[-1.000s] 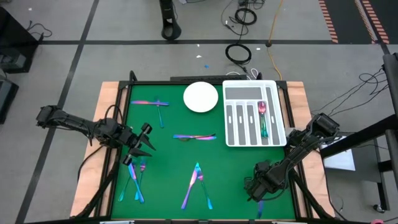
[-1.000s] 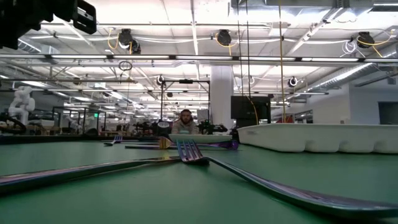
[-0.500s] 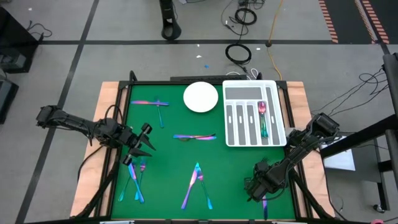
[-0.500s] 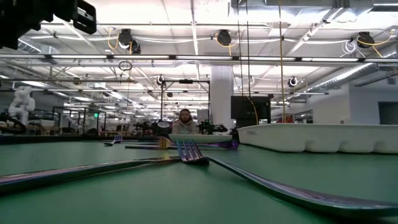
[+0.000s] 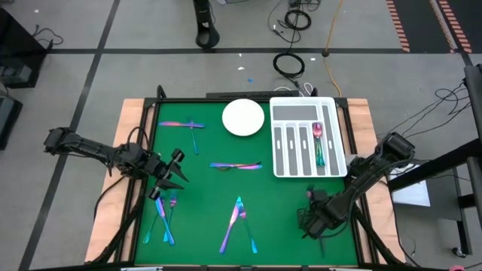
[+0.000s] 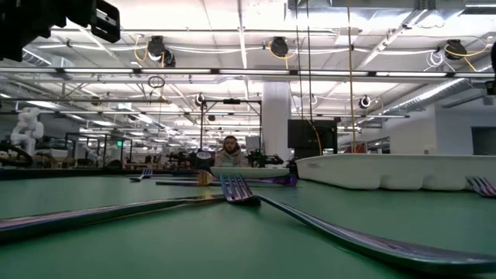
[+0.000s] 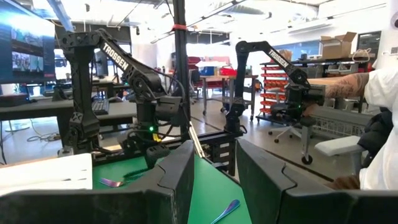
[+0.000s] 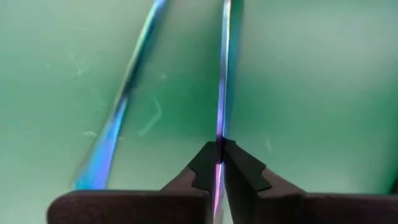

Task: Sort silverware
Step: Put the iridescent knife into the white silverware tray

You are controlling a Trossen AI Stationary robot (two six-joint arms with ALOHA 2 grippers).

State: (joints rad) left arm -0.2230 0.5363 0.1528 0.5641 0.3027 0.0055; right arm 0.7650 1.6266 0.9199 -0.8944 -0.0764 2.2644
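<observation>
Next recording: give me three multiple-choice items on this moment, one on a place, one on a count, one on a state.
1. Where on the mat does the white plate sit?
A. far edge, beside the tray
B. near edge
C. inside the tray

2. How many pieces of silverware lie in the white slotted tray?
A. none
B. two
C. six

3. What are the right gripper fingers doing?
A. spread wide, holding nothing
B. shut on a thin iridescent piece
C. gripping the plate

Key: 1 A, the high view shows the plate just left of the tray. 2 B, a spoon and one more piece share one slot. 3 B, the right wrist view shows the pinch.
</observation>
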